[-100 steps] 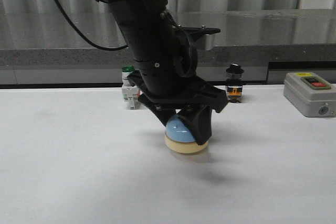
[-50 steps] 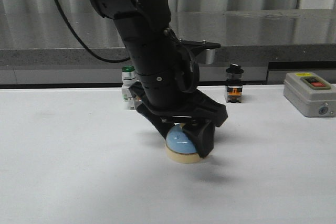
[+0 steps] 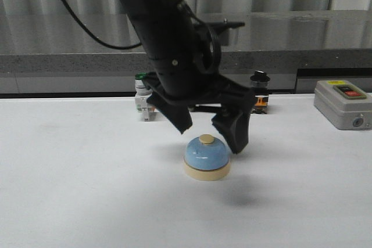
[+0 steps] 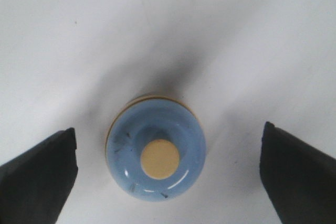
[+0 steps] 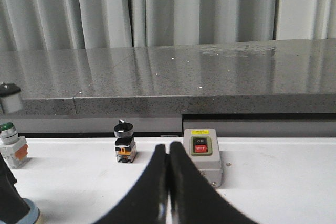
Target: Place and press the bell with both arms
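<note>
The bell (image 3: pixel 207 158), a light-blue dome on a cream base with a cream top button, stands upright on the white table (image 3: pixel 87 190). My left gripper (image 3: pixel 211 137) hovers just above it, open, one finger on each side and neither touching it. In the left wrist view the bell (image 4: pixel 156 148) lies centred between the wide-apart fingers (image 4: pixel 37 177). My right gripper (image 5: pixel 168 149) is shut on nothing, well above the table to the right of the bell. It does not appear in the front view. A sliver of the bell (image 5: pixel 32 214) shows at the edge of the right wrist view.
Along the table's back edge stand a green-capped white switch (image 3: pixel 141 94), a black-knobbed switch (image 3: pixel 259 91) and a grey ON/OFF box (image 3: pixel 343 104). Behind them runs a grey stone ledge (image 3: pixel 302 39). The box (image 5: pixel 202 156) is well beyond my right fingertips.
My left gripper was shut on the bell at the table. It has opened, let go and risen; the bell stays standing on the table.
</note>
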